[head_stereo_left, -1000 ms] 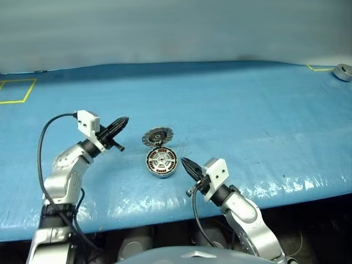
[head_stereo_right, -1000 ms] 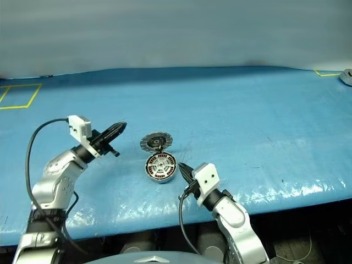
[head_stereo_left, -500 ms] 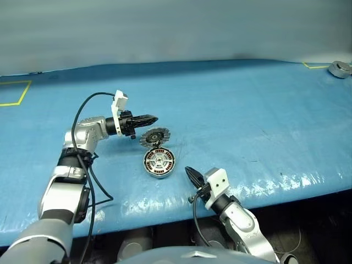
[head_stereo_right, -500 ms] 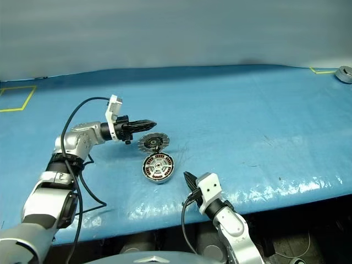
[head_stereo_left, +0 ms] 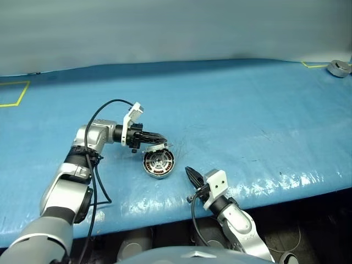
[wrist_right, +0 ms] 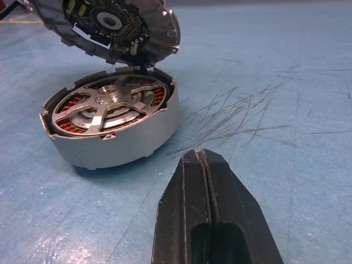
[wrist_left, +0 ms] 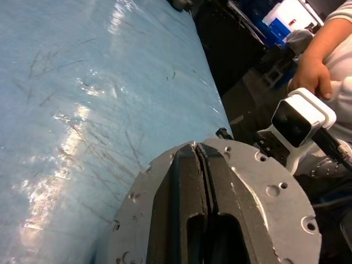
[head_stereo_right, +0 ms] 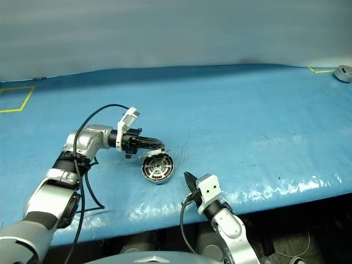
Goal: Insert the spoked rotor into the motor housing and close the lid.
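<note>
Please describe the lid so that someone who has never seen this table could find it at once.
On the blue table, look near the front edge, left of centre, for the low round motor housing with copper windings inside. The lid is the round silver disc hinged at its far rim, tilted over it, with the shut left gripper against its plain outer face.

On the blue table (head_stereo_left: 247, 110), the left gripper (head_stereo_left: 163, 138) reaches over the tilted lid (head_stereo_left: 155, 146) above the motor housing (head_stereo_left: 159, 164). The right gripper (head_stereo_left: 190, 174) sits near the front edge, just beside the housing.
</note>
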You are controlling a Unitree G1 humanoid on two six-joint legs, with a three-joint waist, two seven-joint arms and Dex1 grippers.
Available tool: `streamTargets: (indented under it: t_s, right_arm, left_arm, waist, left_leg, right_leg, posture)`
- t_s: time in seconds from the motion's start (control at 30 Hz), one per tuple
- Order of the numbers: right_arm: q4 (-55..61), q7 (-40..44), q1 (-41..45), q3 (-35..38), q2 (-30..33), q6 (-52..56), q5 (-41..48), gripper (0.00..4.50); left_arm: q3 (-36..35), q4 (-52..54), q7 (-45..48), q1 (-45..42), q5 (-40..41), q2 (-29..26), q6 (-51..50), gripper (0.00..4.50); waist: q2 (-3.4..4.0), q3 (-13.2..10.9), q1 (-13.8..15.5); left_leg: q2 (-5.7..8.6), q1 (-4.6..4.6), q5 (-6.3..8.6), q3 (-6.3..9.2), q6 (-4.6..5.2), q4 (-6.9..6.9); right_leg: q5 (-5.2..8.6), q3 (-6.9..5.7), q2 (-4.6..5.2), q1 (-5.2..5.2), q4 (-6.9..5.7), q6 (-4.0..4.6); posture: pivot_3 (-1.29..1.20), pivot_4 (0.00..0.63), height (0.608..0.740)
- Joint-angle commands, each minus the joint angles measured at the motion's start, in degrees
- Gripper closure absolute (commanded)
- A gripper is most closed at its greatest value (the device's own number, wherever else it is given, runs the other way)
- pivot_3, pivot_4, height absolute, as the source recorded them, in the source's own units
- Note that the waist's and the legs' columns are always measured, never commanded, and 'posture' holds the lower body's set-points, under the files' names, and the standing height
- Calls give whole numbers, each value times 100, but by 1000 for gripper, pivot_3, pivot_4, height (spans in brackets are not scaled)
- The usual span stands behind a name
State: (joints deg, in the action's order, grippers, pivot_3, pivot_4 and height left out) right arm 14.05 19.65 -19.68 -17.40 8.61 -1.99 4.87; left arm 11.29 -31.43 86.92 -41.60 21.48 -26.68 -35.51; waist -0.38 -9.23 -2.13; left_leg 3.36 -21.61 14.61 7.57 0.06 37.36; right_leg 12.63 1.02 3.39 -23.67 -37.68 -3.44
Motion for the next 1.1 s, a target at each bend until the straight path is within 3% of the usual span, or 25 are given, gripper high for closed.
streamTargets:
  t_s: [0.03, 0.53, 0.67, 0.93, 1.1]
  right_arm:
    - [55, 30, 52, -5, -30, -102, 44, 4500]
    - [290, -183, 157, 169, -32, 324, 8, 4500]
    - [754, -291, 218, 236, 47, 707, -32, 4500]
    - [2135, -333, 743, 618, 226, 2555, 595, 4500]
    - [2290, -47, 1422, 368, 508, 3237, 689, 4500]
  left_arm:
    - [26, 521, -5, 281, 81, -26, -156, 4470]
    - [-45, 1337, -910, 1440, 38, 98, -80, 4470]
    - [-400, 1707, -1089, 1555, 386, 129, -187, 4470]
    - [-1849, 3771, -2923, 2277, 1462, 639, -464, 4470]
    - [-1687, 5064, -3566, 3586, 765, 627, 582, 4470]
  waist:
    - [0, 0, 2]
    - [4, 3, 54]
    - [5, 3, 65]
    - [7, 4, 91]
    - [6, 4, 80]
  left_leg:
    - [0, 0, 0, 0, 0, 0]
    - [-1, 2, 0, 1, 0, 0]
    - [-1, 3, -1, -1, -1, 1]
    - [-5, -4, -1, 3, -2, 1]
    - [-5, 0, 0, -9, -3, -8]
  right_leg:
    - [0, 1, 0, 0, 0, 0]
    - [0, 2, 5, 1, -2, 0]
    - [-1, 2, 6, 2, -3, 0]
    - [-1, 2, 17, -5, -2, 1]
    - [-15, 14, 17, -9, 2, 28]
  posture:
    - [0, 150, 740]
    - [0, 150, 740]
    - [0, 150, 740]
    - [0, 150, 740]
    - [0, 150, 740]
